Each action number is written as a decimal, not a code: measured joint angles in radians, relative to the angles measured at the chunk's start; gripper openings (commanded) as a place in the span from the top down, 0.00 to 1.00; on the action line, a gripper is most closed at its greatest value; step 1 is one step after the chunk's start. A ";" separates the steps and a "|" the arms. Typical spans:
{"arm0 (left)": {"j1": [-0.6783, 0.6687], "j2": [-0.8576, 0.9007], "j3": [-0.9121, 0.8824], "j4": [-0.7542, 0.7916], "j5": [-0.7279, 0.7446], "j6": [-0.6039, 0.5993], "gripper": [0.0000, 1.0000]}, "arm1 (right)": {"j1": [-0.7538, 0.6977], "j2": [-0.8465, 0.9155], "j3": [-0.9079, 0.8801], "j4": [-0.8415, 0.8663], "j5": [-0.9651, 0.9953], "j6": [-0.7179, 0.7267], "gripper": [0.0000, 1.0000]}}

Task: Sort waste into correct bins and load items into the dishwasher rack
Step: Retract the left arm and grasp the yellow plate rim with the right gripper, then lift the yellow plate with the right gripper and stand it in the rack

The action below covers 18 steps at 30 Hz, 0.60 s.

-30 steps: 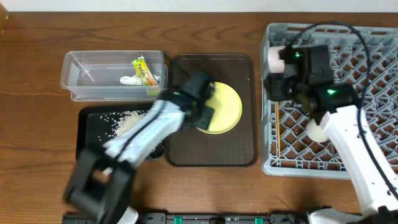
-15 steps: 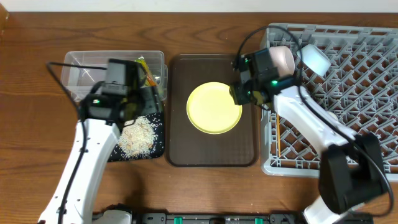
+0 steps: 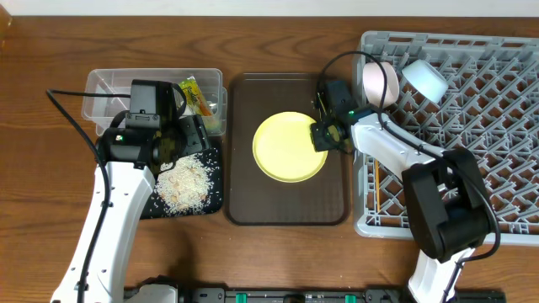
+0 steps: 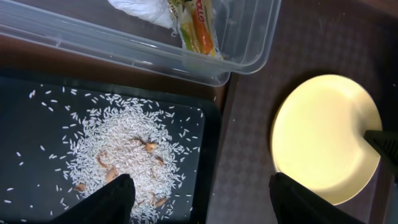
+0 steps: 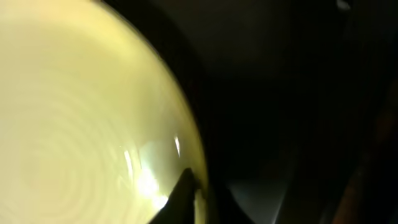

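The round yellow plate [image 3: 286, 147] lies flat on a brown serving tray [image 3: 286, 206]. My right gripper [image 3: 324, 135] is shut on the plate's right rim, and in the right wrist view the rim [image 5: 200, 168] sits pinched between the jaws of that gripper [image 5: 196, 199]. My left gripper [image 4: 208, 205] hangs open and holds nothing, straddling the right edge of the black tray [image 4: 37, 124] above the rice scraps [image 4: 124, 149]. The clear tub [image 4: 124, 53] holds the green-and-orange wrapper [image 4: 199, 25] and the white tissue [image 4: 140, 9].
The grey dishwasher rack [image 3: 472, 168] fills the right side, with a pale cup [image 3: 379, 82] and a light bowl [image 3: 424, 80] in its far left corner. The left arm [image 3: 126, 194] stretches over the black tray [image 3: 152, 206].
My right gripper has dropped a little onto the plate's right rim and shut on it. The left arm has barely shifted above the rice.
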<state>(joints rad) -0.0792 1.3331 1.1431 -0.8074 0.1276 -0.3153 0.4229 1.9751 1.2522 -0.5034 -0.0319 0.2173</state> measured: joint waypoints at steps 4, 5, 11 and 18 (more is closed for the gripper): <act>0.000 0.000 0.000 0.000 0.000 0.000 0.27 | 0.000 -0.006 0.002 -0.006 -0.006 0.031 0.99; 0.000 0.000 0.000 0.000 0.000 0.000 0.28 | -0.001 -0.013 0.002 -0.014 -0.006 0.036 0.99; 0.000 0.000 0.000 0.000 0.000 0.000 0.27 | -0.034 -0.175 0.002 -0.105 0.052 0.043 0.99; 0.000 0.000 0.000 0.000 0.000 0.000 0.27 | -0.148 -0.501 0.016 -0.247 0.230 0.014 0.99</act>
<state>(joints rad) -0.0792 1.3331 1.1431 -0.8074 0.1276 -0.3153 0.2752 1.4738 1.2686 -0.7502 0.1978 0.2310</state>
